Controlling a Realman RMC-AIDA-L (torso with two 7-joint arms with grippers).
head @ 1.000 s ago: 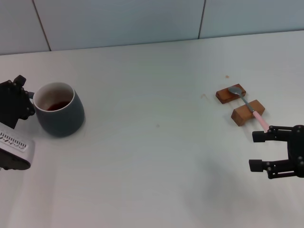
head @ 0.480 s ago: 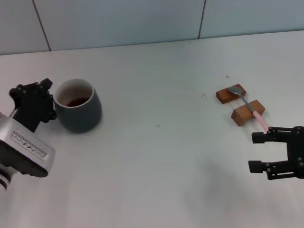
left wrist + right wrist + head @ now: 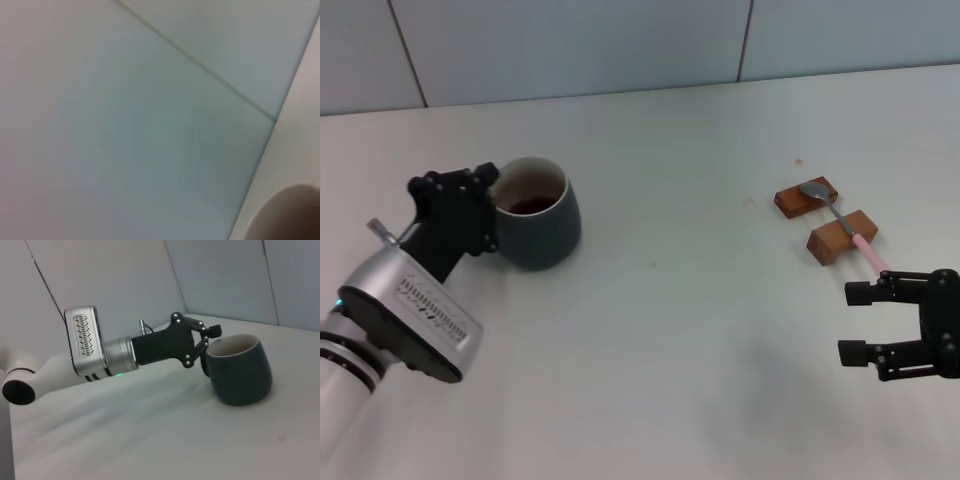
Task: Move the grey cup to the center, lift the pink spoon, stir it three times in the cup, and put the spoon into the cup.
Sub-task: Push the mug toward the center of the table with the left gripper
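The grey cup (image 3: 538, 214) stands left of the table's middle, with dark brown liquid inside. My left gripper (image 3: 491, 212) is shut on its handle side, on the cup's left. The right wrist view shows the same hold: the left gripper (image 3: 207, 351) is clamped at the cup (image 3: 241, 374). The pink spoon (image 3: 865, 251) lies across two brown wooden blocks at the right, its metal bowl on the far block. My right gripper (image 3: 854, 322) is open and empty, just in front of the spoon's handle end.
The two wooden blocks (image 3: 806, 197) (image 3: 841, 237) sit side by side at the right. A tiled wall (image 3: 620, 45) borders the table's far edge. The left wrist view shows mostly wall and a blurred pale rim (image 3: 292, 212).
My left gripper has carried the grey cup to the right, toward the table's middle. The right gripper has stayed nearly still by the spoon.
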